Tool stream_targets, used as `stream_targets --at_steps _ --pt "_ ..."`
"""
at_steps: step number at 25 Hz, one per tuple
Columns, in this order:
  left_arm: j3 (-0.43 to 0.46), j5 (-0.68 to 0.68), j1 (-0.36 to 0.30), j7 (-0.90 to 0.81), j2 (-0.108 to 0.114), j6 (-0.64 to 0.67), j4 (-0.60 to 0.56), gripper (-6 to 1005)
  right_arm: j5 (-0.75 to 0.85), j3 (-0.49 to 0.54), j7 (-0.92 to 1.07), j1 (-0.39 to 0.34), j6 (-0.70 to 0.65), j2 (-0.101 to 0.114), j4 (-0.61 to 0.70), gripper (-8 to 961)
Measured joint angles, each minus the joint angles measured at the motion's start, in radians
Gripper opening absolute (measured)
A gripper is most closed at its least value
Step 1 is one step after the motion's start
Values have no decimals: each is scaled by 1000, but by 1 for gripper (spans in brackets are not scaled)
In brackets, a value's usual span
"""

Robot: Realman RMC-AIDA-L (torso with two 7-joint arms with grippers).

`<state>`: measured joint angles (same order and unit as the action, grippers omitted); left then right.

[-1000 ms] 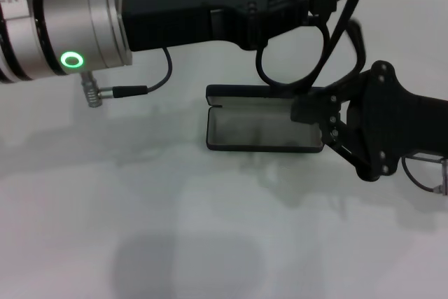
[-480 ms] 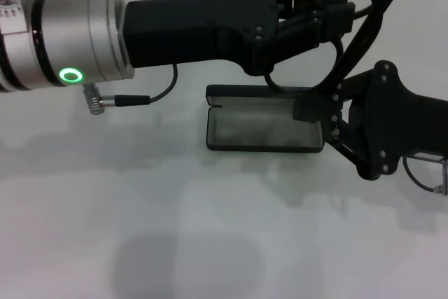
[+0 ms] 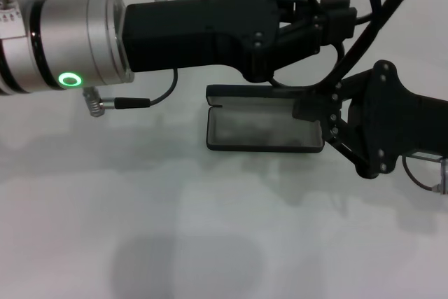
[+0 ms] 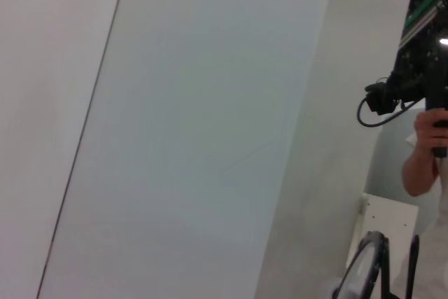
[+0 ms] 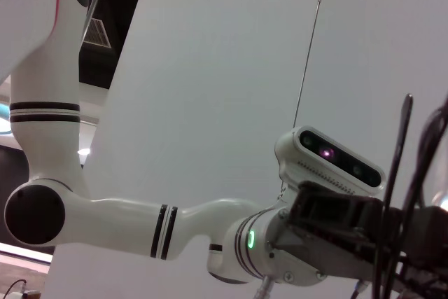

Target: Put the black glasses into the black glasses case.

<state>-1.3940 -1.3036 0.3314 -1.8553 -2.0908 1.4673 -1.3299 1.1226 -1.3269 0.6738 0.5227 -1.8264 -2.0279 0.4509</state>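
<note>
The black glasses case [image 3: 260, 131] lies open on the white table in the head view, its grey lining bare and its lid up at the back. My left gripper [image 3: 336, 22] hovers above the case's back edge, shut on the black glasses [image 3: 353, 47], whose thin black rims and arms stick out past it. A lens rim and one arm of the glasses also show in the left wrist view [image 4: 365, 271], and thin strands of them in the right wrist view [image 5: 399, 166]. My right gripper [image 3: 311, 111] is shut high above the case's right end.
A white table [image 3: 140, 229] spreads in front of the case, with a wall edge at the back. A thin wire loop [image 3: 420, 173] lies under my right arm at the right edge. A cable with a metal plug [image 3: 105, 99] hangs under my left arm.
My left gripper has moved right over the case's back edge, carrying the glasses; the hanging lens loop is now mostly hidden behind it. The right arm and case have not moved.
</note>
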Motion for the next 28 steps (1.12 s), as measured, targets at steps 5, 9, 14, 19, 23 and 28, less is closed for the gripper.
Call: stream_targets --at_steps 5,9,14,19,23,28 --pt "2 0 0 2 0 4 0 120 -1 0 -1 -1 0 0 0 61" --pt "9 11 0 19 -1 4 0 120 -2 -4 -1 -2 0 0 0 63" --pt "37 62 -2 59 -2 3 39 120 -1 -7 1 -8 0 0 -9 65" --pt "96 110 2 79 2 20 121 120 3 -8 3 -30 0 0 -10 67" --pt "132 105 5 77 6 51 156 120 -1 -2 1 -56 0 1 -9 68" --pt "137 104 -1 76 7 55 179 120 -7 2 1 -68 0 4 -9 70"
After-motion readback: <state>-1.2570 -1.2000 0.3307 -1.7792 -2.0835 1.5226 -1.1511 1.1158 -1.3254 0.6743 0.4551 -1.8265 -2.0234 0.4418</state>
